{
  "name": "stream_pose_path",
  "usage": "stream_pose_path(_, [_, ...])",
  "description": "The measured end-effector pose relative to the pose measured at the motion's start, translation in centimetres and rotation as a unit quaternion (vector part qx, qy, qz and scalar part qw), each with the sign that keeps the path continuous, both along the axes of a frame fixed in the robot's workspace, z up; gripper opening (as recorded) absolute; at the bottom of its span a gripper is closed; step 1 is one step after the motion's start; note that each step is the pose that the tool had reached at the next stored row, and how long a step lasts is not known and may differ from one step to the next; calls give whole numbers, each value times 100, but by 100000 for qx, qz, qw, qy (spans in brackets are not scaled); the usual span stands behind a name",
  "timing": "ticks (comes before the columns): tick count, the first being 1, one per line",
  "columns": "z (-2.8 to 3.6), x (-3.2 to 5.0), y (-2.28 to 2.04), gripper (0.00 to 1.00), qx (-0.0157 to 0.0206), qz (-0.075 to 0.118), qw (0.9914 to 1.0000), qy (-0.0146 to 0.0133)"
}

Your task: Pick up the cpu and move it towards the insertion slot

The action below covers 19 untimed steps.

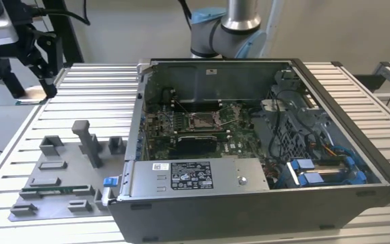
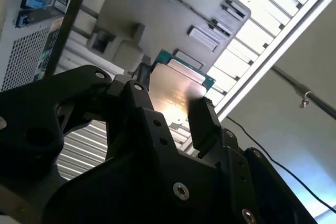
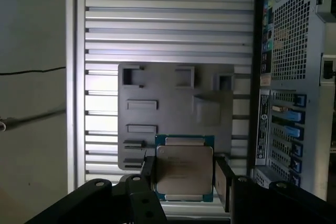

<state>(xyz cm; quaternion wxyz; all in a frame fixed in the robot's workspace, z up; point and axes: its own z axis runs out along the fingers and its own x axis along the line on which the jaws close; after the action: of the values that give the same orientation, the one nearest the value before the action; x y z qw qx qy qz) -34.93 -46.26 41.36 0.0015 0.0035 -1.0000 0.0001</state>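
Open desktop computer case (image 1: 344, 152) lying on a slatted aluminium table (image 1: 93, 91), with the robot arm's base (image 1: 225, 28) standing behind the case. The gripper (image 1: 32, 94) hangs at the exterior view's far left, outside the case and above the table's rear corner. Its two black fingers (image 3: 223, 179) are clamped on opposite edges of the cpu (image 3: 184, 169). In both wrist views the chip's silver metal lid faces the camera, with a green rim showing around it.

The insertion slot (image 1: 205, 120) is a square socket with a metal frame and thin wire levers. It sits on the motherboard inside the case, well apart from the held chip.

A grey fixture plate (image 1: 66, 175) with raised blocks lies on the table just beside the case, on the exterior view's left. A long green memory stick (image 1: 56, 190) rests in one of its holders. A silver power supply (image 1: 195, 175) sits along the case's near wall.
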Motion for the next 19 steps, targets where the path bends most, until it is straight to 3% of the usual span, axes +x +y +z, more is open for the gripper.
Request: stream_pose_path(19, [0, 864, 0, 0, 2, 19, 100000, -3])
